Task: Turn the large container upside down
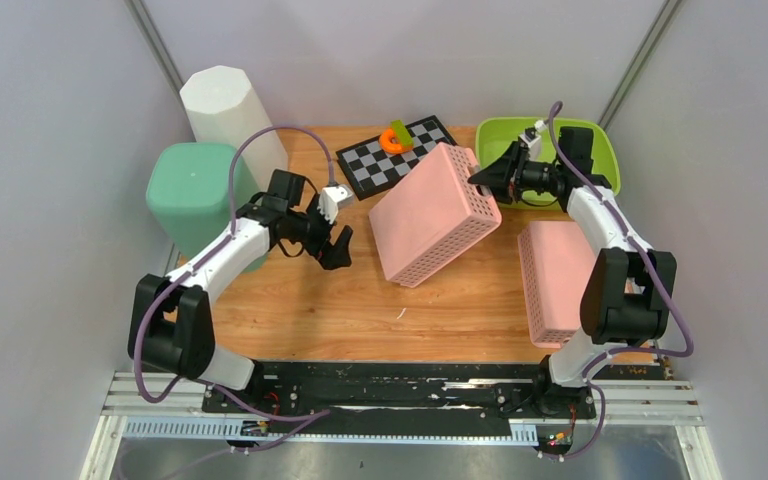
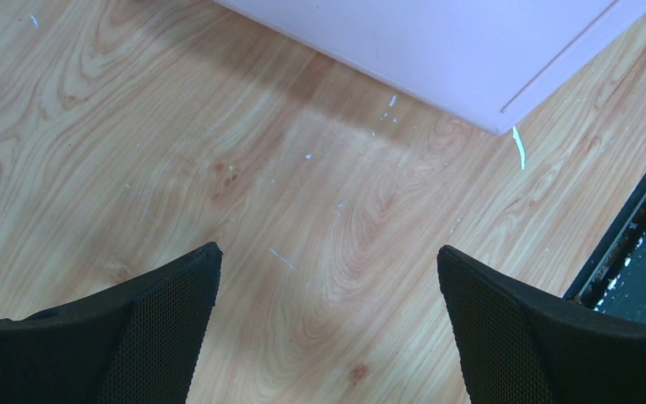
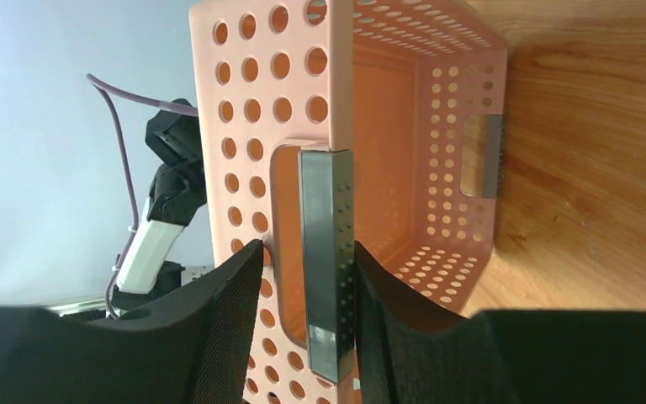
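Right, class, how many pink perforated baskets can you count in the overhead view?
2. One basket stands tilted at centre, its handle between the jaws of the right gripper; the second basket lies far right, partly hidden by the right arm. No others show.

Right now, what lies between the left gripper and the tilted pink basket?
Only bare table between left gripper and basket, seen in the left wrist view.

Matt, perforated pink plastic container (image 1: 430, 215) on smooth, lightly scuffed wooden table (image 2: 219, 151).
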Motion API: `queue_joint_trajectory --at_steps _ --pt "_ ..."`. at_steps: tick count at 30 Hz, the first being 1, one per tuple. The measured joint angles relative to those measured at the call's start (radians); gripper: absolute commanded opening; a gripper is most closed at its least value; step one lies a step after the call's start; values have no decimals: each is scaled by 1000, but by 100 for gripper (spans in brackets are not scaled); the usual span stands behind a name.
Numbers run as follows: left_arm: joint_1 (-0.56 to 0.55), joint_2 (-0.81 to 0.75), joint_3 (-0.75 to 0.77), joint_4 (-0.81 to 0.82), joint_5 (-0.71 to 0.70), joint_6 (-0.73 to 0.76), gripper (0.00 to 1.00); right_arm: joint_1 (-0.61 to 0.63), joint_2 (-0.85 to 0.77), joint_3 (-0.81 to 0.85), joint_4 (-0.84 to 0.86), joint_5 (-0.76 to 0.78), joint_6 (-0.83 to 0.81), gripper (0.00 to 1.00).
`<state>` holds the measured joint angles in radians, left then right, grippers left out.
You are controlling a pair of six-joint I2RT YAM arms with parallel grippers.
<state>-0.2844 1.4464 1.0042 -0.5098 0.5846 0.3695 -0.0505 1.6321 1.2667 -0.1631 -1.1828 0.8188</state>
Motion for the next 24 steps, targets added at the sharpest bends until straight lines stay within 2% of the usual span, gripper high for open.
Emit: queue_joint_trajectory --at_steps 16,24 --pt "8 40 19 8 4 -53 100 58 3 -32 -48 -14 -83 46" --pt "132 150 61 14 152 -140 100 105 16 -52 -46 -15 -113 47"
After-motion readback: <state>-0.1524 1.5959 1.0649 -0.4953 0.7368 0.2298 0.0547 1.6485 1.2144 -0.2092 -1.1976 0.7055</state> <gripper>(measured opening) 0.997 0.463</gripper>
